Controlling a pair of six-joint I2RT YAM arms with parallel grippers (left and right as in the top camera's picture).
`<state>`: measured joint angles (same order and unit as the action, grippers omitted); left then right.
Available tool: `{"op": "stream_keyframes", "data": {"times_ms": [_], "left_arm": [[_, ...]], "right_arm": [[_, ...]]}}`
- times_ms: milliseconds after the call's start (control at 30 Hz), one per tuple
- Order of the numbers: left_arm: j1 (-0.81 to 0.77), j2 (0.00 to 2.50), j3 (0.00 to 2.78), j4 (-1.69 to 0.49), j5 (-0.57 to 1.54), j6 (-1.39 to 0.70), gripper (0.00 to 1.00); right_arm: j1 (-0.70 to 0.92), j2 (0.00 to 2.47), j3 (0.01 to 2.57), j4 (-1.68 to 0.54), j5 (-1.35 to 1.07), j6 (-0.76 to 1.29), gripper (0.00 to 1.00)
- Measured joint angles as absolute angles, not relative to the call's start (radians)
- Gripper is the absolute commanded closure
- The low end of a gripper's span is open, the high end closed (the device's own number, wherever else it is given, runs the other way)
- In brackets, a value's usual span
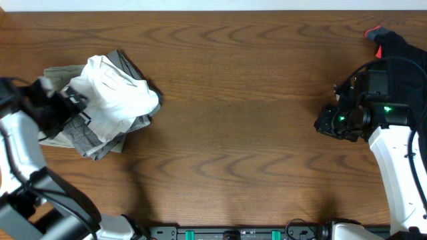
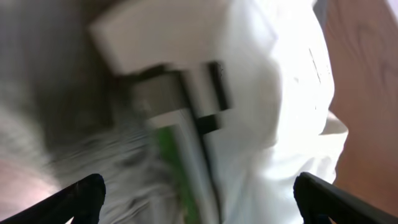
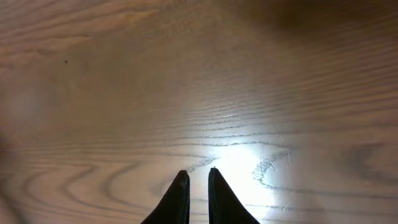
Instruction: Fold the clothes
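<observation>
My left gripper [image 2: 202,199] gapes wide over the white T-shirt [image 1: 117,97] heaped on grey trousers [image 1: 87,140] at the table's [image 1: 233,100] left, my right gripper [image 3: 198,186] hangs closed and empty, so I judge folding barely begun and next need a hem to pinch.

Heavy motion blur in left wrist view; glare on table [image 3: 249,155]

left gripper [image 2: 200,198]: jaws wide (view blurred) | right gripper [image 3: 198,186]: pinched closed
</observation>
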<state>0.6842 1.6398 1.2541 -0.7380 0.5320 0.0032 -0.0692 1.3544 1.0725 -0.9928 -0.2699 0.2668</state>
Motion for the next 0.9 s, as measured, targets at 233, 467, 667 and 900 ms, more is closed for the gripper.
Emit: {"op": "stream_keyframes", "data": {"times_ms": [233,467,667,900], "left_arm": [[0.723,1.480,1.280,-0.733,0.662,0.012,0.70],[0.501,1.492,1.304,-0.715,0.585,0.132,0.94],[0.423,1.694,1.304,-0.680,0.400,0.109,0.56],[0.334,1.782,1.305,-0.725,0.490,0.171,0.10]], "right_arm": [[-0.069,1.354,1.073,-0.991,-0.270,0.266,0.89],[-0.069,1.354,1.073,-0.940,-0.321,0.266,0.87],[-0.069,1.354,1.073,-0.928,-0.425,0.260,0.85],[-0.069,1.303,1.074,-0.923,-0.482,0.179,0.73]]}}
